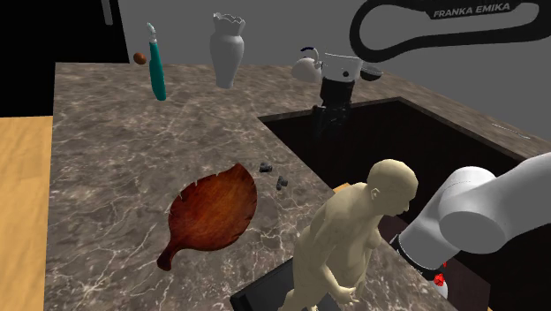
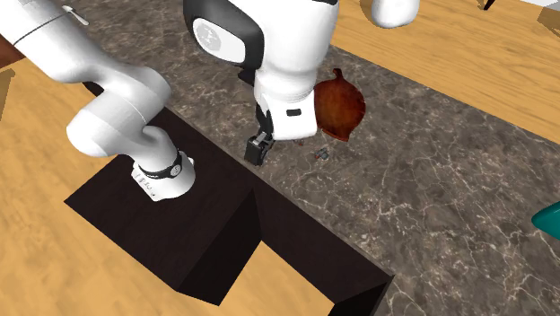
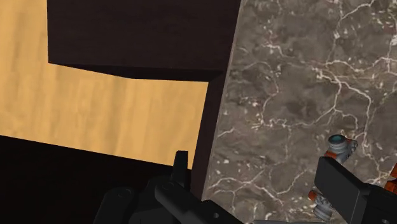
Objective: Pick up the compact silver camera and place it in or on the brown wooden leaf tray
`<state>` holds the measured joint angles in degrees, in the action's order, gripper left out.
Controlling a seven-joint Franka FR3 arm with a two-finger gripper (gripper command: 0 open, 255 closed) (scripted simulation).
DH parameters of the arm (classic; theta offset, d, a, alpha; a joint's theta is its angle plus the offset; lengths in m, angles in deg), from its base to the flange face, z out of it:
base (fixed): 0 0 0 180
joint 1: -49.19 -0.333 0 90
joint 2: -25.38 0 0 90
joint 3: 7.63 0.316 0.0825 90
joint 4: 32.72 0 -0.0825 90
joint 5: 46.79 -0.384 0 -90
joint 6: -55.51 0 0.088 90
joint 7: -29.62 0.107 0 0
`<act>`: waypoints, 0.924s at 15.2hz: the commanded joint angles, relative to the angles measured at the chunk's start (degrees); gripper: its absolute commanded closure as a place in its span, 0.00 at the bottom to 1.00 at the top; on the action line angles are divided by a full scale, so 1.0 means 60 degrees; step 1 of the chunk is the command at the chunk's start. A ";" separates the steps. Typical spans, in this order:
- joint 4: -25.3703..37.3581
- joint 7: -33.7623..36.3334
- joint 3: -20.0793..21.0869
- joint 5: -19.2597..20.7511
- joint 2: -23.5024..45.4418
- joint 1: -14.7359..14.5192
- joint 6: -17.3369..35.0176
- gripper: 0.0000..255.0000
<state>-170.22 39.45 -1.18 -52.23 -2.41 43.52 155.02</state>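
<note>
Brown leaf tray (image 1: 212, 210) lies lower centre in the shoulder view; my gripper (image 1: 323, 126) hangs upper right of it at the counter's (image 1: 106, 177) edge, fingers spread apart.

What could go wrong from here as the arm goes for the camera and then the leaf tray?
1. The open hand hangs by the counter edge; a low sweep toward the camera might clip it.
2. Two small dark items lie close together there; the other item could be grabbed instead.
3. The figurine stands near the leaf tray; the arm may knock it.
</note>
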 commanded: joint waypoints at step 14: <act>0.2041 0.1134 0.1272 -0.0124 0.4110 -0.0749 0.2367 0.00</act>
<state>-157.79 46.19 6.36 -53.05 21.57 39.09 168.30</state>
